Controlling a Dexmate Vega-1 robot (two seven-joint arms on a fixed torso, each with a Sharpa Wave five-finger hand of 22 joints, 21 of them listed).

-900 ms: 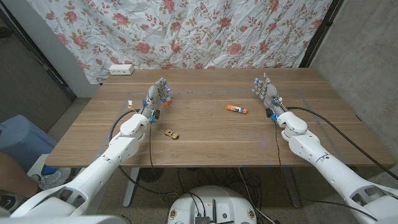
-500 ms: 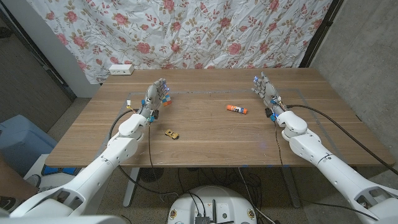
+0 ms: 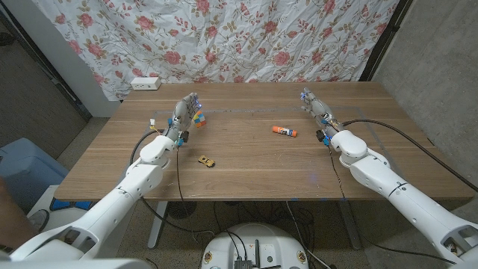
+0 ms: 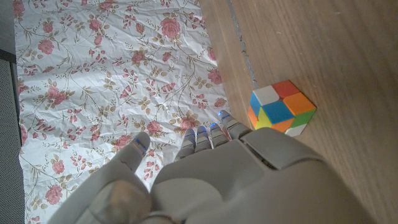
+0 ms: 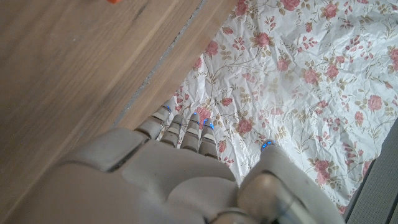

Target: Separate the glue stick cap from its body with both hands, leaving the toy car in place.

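Lying crosswise on tabletop (image 3: pixel 246 161), glue stick (image 3: pixel 283 131) nearer right robot hand (image 3: pixel 317 112); left robot hand (image 3: pixel 183 116) farther; both empty, fingers extended.

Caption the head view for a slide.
Both hands, left and right, empty above the wooden table; orange-capped white glue stick and small yellow toy car lie untouched.

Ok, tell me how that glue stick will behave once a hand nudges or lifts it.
The glue stick lies on its side on the bare table, so a nudge will probably roll it. It looks small, rigid plastic: likely light and stiff. Its smooth body may slip in the fingers.
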